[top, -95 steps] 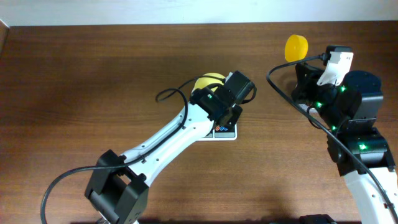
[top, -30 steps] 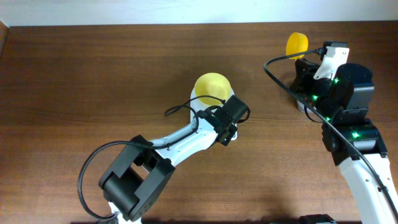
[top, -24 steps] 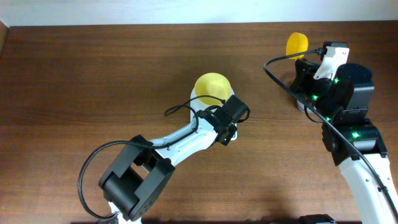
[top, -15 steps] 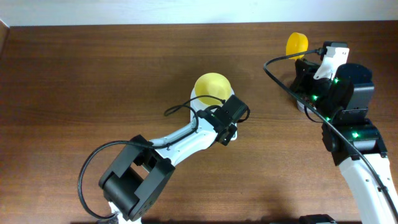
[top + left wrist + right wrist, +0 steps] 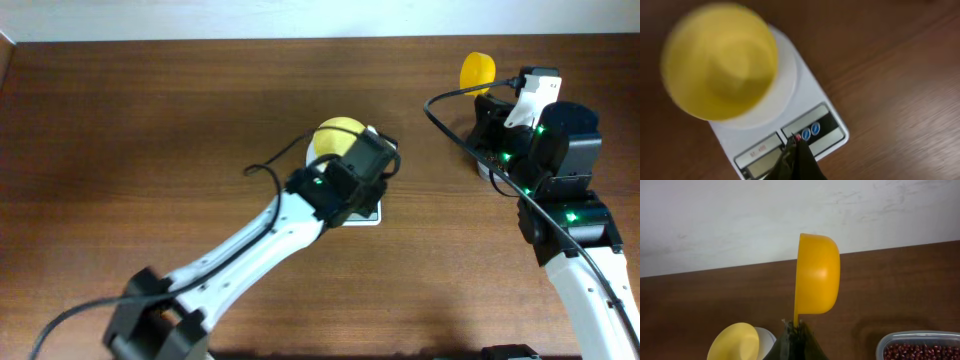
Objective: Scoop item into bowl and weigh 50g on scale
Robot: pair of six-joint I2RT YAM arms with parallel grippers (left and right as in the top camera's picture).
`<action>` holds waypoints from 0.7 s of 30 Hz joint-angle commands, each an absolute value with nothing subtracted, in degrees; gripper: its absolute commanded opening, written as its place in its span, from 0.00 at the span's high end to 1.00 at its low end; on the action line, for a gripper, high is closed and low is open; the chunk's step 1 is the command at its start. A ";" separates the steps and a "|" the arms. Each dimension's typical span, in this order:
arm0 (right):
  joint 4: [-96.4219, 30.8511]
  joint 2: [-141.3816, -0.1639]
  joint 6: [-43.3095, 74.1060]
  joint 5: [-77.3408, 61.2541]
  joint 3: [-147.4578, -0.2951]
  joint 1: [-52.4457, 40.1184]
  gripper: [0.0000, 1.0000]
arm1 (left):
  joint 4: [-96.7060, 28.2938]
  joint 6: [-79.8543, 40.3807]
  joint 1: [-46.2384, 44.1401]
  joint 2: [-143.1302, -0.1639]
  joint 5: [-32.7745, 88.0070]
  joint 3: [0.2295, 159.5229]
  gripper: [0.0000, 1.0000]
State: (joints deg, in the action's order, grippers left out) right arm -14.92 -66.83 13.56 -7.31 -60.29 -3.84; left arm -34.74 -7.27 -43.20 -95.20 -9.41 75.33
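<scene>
Above the scale (image 5: 812, 107) the left gripper (image 5: 796, 144) sits pinched together, empty; the right gripper (image 5: 795, 327) clamps the orange scoop (image 5: 817, 275) upright.

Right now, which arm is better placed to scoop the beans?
Right. The right gripper grips the scoop near the beans; the left gripper is shut at the scale buttons.

Dark brown wood table (image 5: 150, 120). White scale (image 5: 805, 107) sits flat near the table's middle, a bit toward the far edge, with its display end facing the near edge. Clear tub (image 5: 920, 334) of beans (image 5: 920, 351) stands on the table's right part, apart from the scale. Only the tub's top shows.
</scene>
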 commanded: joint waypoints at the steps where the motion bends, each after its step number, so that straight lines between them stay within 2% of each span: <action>1: -14.76 -66.98 14.02 -7.03 -61.19 -3.73 0.96 | -33.32 -6.74 -38.68 -90.56 -9.02 76.58 1.00; 5: -14.68 -66.98 14.00 -7.01 -61.19 -3.73 0.96 | -33.69 -6.70 -34.06 -90.52 -8.97 76.55 1.00; 11: -11.97 -68.42 14.02 -6.98 -61.19 -3.73 0.96 | -33.47 -4.19 -34.11 -90.52 -8.97 76.55 1.00; 12: -11.46 -69.10 14.02 -7.01 -61.19 -3.73 0.96 | -33.50 -4.21 -34.11 -90.52 -8.97 76.55 0.93; 14: -10.81 -70.72 14.02 -7.03 -61.19 -3.73 0.96 | -33.69 -4.23 -34.13 -90.52 -8.75 76.55 0.99; 21: -11.40 -71.22 14.00 -8.38 -61.19 -3.73 0.96 | -36.23 -4.19 -35.38 -92.62 -3.84 75.81 1.00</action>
State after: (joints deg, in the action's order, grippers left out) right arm -11.16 -71.42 13.56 -7.31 -60.29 -3.84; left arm -34.96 -4.93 -34.17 -91.29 -6.87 75.68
